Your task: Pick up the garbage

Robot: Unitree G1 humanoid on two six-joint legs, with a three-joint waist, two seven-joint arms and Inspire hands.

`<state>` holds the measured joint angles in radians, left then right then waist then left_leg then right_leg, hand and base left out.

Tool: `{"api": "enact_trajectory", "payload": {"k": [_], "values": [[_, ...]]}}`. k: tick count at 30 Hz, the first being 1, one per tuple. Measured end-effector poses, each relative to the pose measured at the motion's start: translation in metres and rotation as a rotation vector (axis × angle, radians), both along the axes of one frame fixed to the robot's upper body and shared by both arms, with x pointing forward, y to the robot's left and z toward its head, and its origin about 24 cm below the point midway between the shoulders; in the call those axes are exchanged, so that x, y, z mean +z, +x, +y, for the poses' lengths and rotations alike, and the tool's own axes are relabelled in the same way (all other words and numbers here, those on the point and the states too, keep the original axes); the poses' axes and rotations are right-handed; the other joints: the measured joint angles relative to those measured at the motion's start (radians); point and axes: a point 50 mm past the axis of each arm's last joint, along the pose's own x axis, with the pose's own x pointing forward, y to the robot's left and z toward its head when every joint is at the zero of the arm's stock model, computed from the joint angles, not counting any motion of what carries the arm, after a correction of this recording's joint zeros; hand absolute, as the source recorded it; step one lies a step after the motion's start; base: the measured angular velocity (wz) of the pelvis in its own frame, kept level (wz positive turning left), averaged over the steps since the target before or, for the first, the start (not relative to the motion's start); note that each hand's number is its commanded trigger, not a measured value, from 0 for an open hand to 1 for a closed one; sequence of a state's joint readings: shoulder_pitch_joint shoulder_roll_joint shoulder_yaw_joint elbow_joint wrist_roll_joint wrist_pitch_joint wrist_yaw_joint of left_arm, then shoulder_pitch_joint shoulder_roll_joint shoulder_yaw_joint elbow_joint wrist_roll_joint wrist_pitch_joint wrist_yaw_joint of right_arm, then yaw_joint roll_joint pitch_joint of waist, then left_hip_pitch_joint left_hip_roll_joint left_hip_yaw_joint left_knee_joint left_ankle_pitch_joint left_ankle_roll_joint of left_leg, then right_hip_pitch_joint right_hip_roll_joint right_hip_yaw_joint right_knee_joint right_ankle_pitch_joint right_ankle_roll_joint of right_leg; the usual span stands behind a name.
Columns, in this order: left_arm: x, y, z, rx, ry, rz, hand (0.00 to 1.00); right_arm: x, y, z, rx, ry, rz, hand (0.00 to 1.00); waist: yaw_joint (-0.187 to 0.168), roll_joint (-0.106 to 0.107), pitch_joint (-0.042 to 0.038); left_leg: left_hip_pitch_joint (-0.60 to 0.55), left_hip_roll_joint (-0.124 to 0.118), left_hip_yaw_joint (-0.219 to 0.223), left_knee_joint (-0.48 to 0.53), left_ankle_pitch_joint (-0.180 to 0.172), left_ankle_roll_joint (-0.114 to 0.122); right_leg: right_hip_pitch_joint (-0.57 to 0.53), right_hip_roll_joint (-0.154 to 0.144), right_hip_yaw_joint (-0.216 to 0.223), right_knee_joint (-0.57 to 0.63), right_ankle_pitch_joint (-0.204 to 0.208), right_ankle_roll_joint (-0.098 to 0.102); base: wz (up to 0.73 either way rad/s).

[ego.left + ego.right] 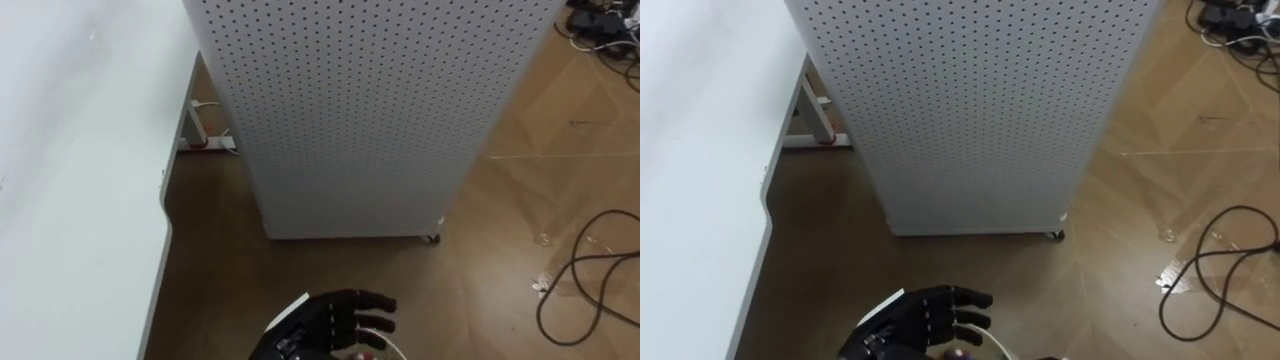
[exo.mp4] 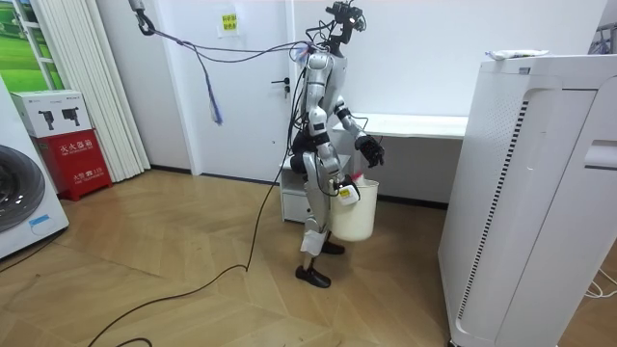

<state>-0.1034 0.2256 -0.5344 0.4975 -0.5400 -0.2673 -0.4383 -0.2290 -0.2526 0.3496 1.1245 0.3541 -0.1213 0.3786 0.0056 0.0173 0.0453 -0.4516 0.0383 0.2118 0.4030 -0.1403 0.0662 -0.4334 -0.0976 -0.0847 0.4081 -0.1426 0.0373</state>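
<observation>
One white bucket point(image 2: 353, 214) is seen hanging in front of the robot's thighs in the room view, with the right hand point(image 2: 340, 189) at its near rim; whether that hand grips it cannot be told. A small reddish thing point(image 1: 366, 340) shows at the bucket's rim, just under the left hand point(image 1: 330, 318); what it is cannot be told. The left hand is held out over the bucket, its fingers point(image 1: 372, 300) loosely straightened and lying side by side, with nothing pinched between them. Beyond the hand, a tall white perforated cabinet point(image 1: 370, 110) stands on the wooden floor point(image 1: 500, 210). A white table point(image 1: 70, 200) lies to the left of the robot, which stands upright facing the cabinet.
</observation>
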Motion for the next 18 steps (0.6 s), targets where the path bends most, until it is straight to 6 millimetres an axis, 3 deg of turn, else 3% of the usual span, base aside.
{"api": "enact_trajectory", "payload": {"k": [2,13,18], "values": [[0.000,-0.001,0.000,-0.018,-0.004,-0.001,0.00,0.001,0.000,-0.001,0.005,0.002,0.000,1.00,0.001,0.002,-0.0045,0.019,0.000,0.003,-0.012,0.001,-0.001,0.018,0.001,0.000,-0.013,0.003,0.001,-0.03],[0.000,-0.004,0.001,-0.051,-0.009,-0.001,0.00,0.001,0.000,-0.007,0.002,-0.013,0.007,1.00,0.001,0.004,-0.0075,0.096,-0.010,0.004,-0.051,0.003,-0.005,0.091,-0.004,-0.002,-0.036,0.002,0.002,0.00],[0.017,0.000,0.001,-0.088,-0.017,-0.062,0.00,0.002,0.000,-0.011,0.004,-0.030,0.010,1.00,-0.002,0.009,-0.0111,0.134,-0.011,0.003,-0.059,0.001,-0.004,0.137,-0.004,-0.007,-0.066,0.004,0.007,0.02]]}}
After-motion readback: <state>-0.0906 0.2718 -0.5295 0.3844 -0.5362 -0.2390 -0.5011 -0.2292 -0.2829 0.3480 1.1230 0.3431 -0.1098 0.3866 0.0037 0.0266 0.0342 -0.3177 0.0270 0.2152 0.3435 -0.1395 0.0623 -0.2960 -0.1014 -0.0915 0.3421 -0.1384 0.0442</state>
